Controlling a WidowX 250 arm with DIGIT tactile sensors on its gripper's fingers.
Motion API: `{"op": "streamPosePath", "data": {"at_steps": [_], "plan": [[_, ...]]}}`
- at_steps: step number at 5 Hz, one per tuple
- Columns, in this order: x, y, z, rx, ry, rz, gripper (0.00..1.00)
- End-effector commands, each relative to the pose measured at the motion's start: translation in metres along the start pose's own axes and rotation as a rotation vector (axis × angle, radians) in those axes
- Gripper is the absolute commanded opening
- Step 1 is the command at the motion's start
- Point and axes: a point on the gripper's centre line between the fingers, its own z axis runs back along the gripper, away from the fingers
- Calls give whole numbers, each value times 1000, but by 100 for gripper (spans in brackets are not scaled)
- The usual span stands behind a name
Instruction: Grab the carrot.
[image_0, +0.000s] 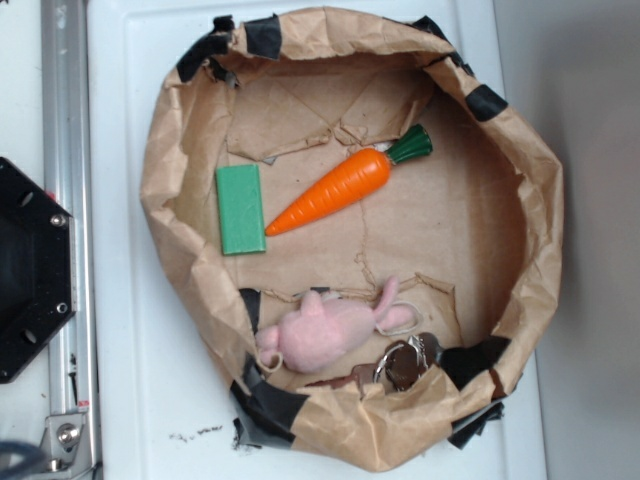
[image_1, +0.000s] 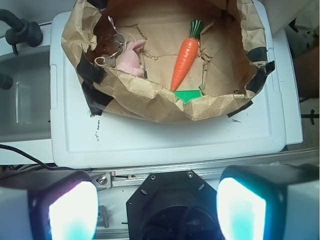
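From the wrist we see the green block (image_1: 188, 95) half hidden behind the paper wall (image_1: 150, 97); our gripper (image_1: 157, 200) hangs spread and empty, well apart from the carrot (image_1: 184, 62).

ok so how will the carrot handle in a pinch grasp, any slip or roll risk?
The carrot looks glossy, rigid plastic, so probably stiff but slippery. Its round, tapered body may squirt from the pads or roll on the paper. Its tip lies at the green block, so pinching mid-body seems safer.

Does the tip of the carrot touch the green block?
Cannot tell. In the exterior view the carrot tip ends right at the green block corner with no clear gap; in the wrist view the paper rim hides their junction.
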Motion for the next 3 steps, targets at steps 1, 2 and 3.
{"op": "streamPosePath", "data": {"at_steps": [1, 2, 3], "plan": [[0, 0, 0, 0, 0, 0, 100], [46, 30, -54, 73, -48, 138, 100], [94, 47, -104, 20, -133, 193, 100]]}}
